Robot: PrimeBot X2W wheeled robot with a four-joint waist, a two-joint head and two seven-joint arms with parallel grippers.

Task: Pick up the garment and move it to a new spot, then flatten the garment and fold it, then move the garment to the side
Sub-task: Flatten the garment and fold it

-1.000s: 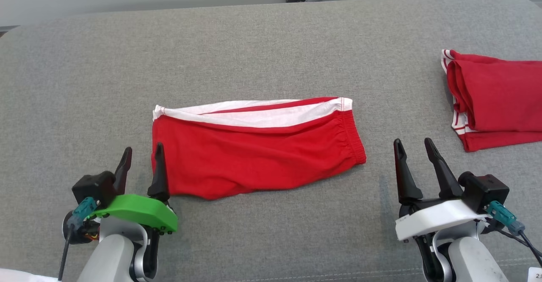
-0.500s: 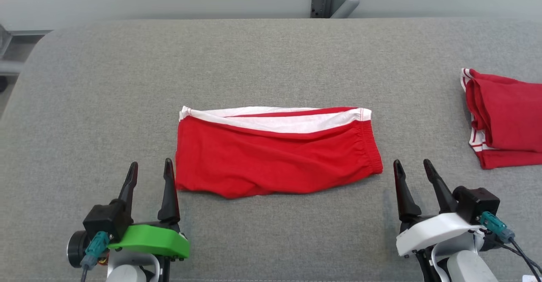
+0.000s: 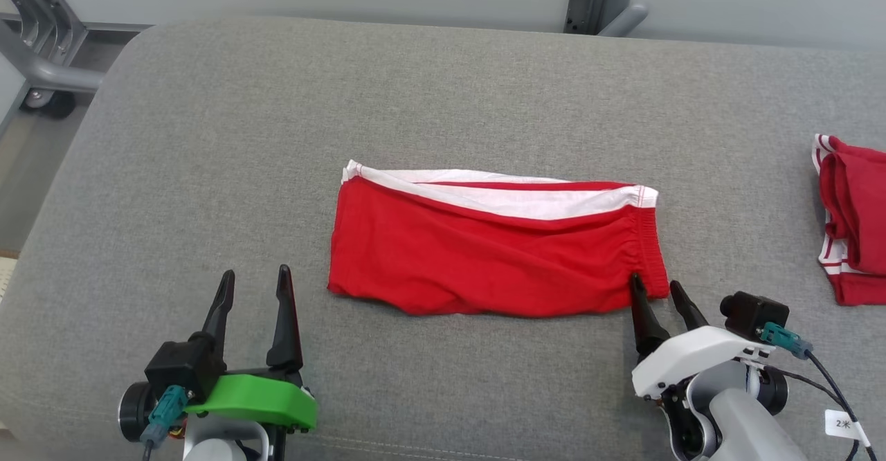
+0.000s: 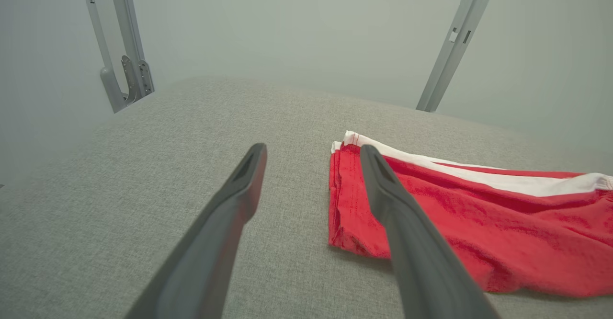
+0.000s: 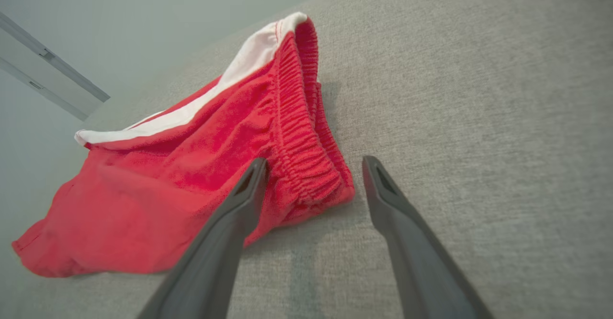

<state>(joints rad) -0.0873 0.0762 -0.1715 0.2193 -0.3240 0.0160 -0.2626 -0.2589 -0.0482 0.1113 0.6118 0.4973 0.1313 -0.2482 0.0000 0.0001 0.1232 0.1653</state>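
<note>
The right hand (image 3: 653, 282) is open, its fingers either side of the near waistband corner of the red shorts (image 3: 484, 260), not pinching. The left hand (image 3: 255, 272) is open too, near the other end. The shorts lie flat, folded lengthwise, mid-counter (image 3: 277, 136). Probably another fold and the move aside, perhaps toward the folded red garment (image 3: 855, 219), remain.

Left tool (image 4: 312, 150), fingers (image 4: 225, 223) spread wide, above the grey cushion (image 4: 143, 165); one finger crosses the end of the red, white-banded garment (image 4: 479, 223).
</note>
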